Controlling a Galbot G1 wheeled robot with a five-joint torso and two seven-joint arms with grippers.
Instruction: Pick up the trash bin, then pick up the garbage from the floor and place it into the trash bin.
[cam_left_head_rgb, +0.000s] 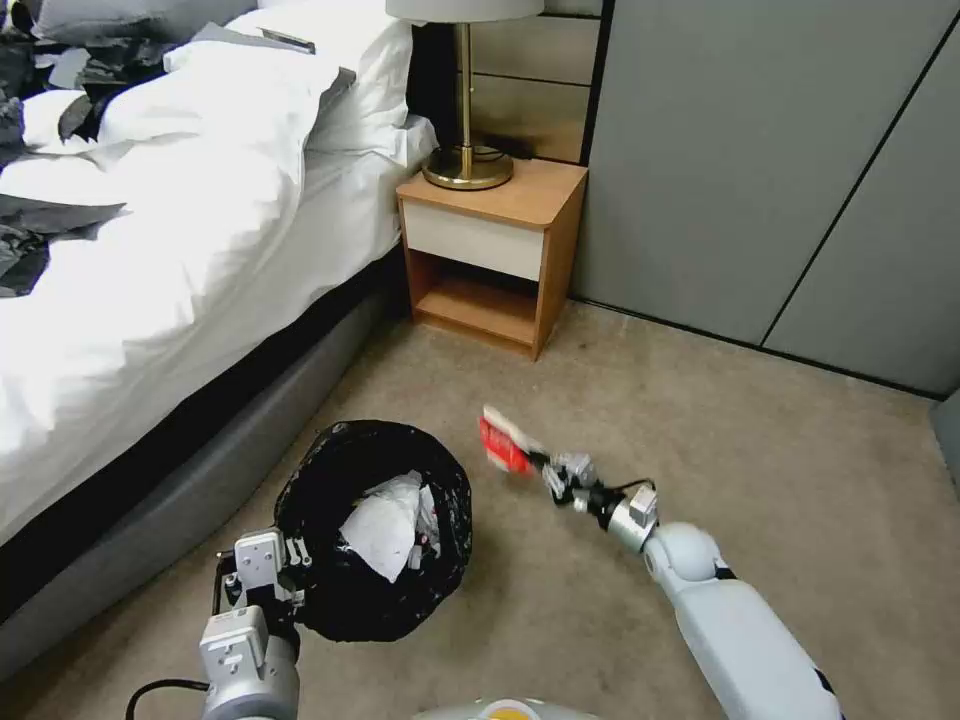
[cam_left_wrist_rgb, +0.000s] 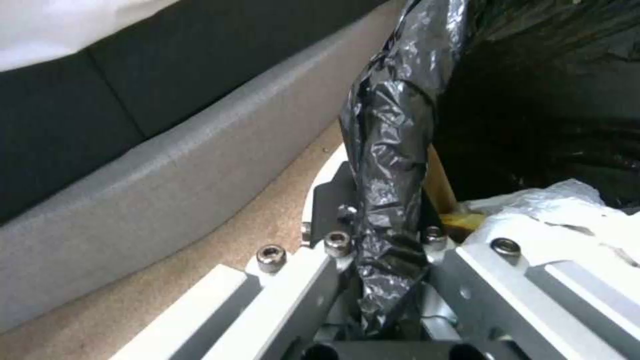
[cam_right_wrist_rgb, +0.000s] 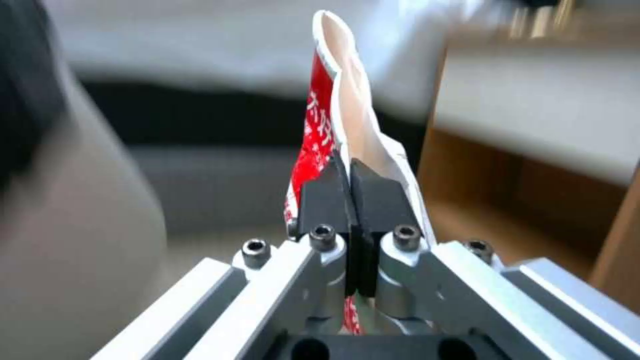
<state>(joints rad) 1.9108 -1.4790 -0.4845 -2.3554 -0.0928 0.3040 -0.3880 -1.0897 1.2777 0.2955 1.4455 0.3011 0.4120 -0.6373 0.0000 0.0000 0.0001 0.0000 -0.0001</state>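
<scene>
Bin: round, lined with a crinkly black bag folded over the rim; bag glossy, heavily creased. Sits low beside the grey bed base, over the beige carpet. Cannot tell whether its base touches the floor. Inside: crumpled white tissue on top, and in the left wrist view a strip of yellow wrapper next to it.

Left gripper: at the near rim of the bin, closed on it. Left wrist view shows one finger outside the wall, the other inside, with the bag-covered rim pinched between them.

Right gripper: arm stretched forward, just right of the bin and apart from it. Fingers pressed fully together on a crushed paper cup.

Cup: red outside with white print, plain pale inside, flattened to a narrow fold, white rim curled at the far end. It sticks out past the fingertips, pointing towards the bed, clear of the carpet and not over the bin mouth.

Lamp stands on the nightstand; white duvet hangs over the bed edge
</scene>
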